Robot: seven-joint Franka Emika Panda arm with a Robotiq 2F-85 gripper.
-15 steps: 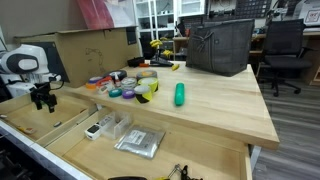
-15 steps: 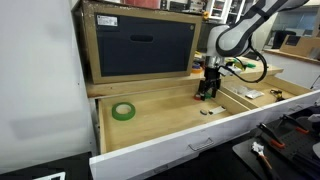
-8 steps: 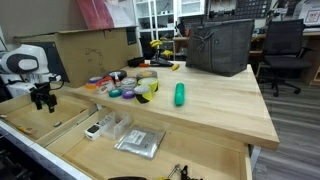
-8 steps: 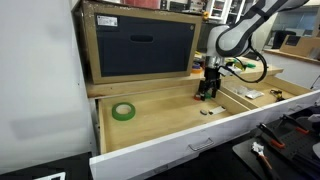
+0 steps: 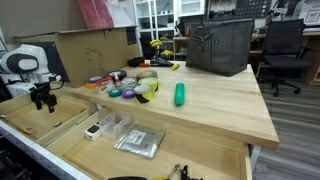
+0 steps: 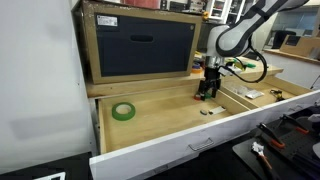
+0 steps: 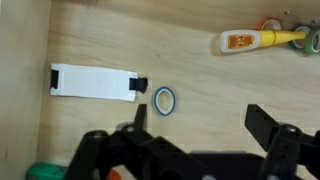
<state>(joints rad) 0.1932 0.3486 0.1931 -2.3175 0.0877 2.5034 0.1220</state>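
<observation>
Inside open drawer (image 6: pixel 160 112): my gripper (image 7: pixel 197 120) low over floor, jaws wide apart, empty. Nearest item small ring (image 7: pixel 164 98), untouched; white case (image 7: pixel 92 82) beside it. Nothing lifted yet.

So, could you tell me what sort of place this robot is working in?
Most likely a workshop or makerspace: a long wooden workbench with rolls of tape on top, a wide open drawer holding small supplies such as a glue bottle, and an office chair behind.
</observation>
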